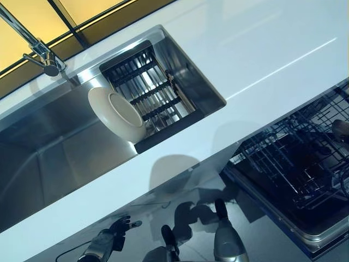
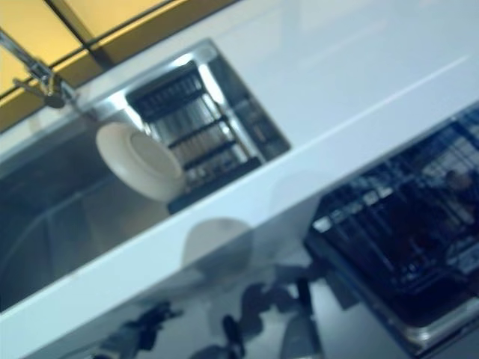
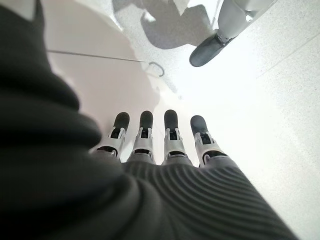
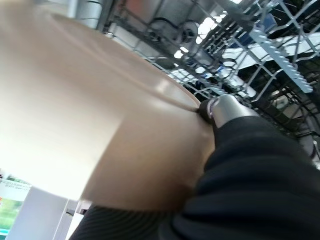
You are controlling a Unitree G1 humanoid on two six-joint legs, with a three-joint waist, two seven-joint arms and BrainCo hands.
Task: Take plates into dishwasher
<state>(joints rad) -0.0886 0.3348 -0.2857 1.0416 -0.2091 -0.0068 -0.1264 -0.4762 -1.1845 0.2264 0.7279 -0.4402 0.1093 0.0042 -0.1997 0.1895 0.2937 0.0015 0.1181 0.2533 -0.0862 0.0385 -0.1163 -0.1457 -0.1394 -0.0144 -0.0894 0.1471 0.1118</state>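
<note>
The left hand (image 3: pixel 165 145) hung low in front of the counter (image 1: pixel 262 60), fingers (image 3: pixel 171 125) straight and spread a little, pointing at the floor (image 3: pixel 280 100) and holding nothing; in the left eye view it showed at the bottom edge (image 1: pixel 112 234).

The right hand (image 4: pixel 225 112) gripped a plate (image 4: pixel 75 125) at its rim, the thumb curled over the edge, with the plate's broad underside filling most of the right wrist view. Behind it stood the wire rack (image 4: pixel 250 45) of the dishwasher (image 1: pixel 305 164), close by; whether the plate touched the rack could not be told. The head views did not show this hand clearly.

Two plates were in view. The second plate (image 1: pixel 117 114) stood on edge in the sink (image 1: pixel 49 142), leaning against the dark drainer (image 1: pixel 150 95) at the sink's right end. One tap (image 1: pixel 38 49) rose behind the sink. The dishwasher's rack was pulled out below the counter to the right.
</note>
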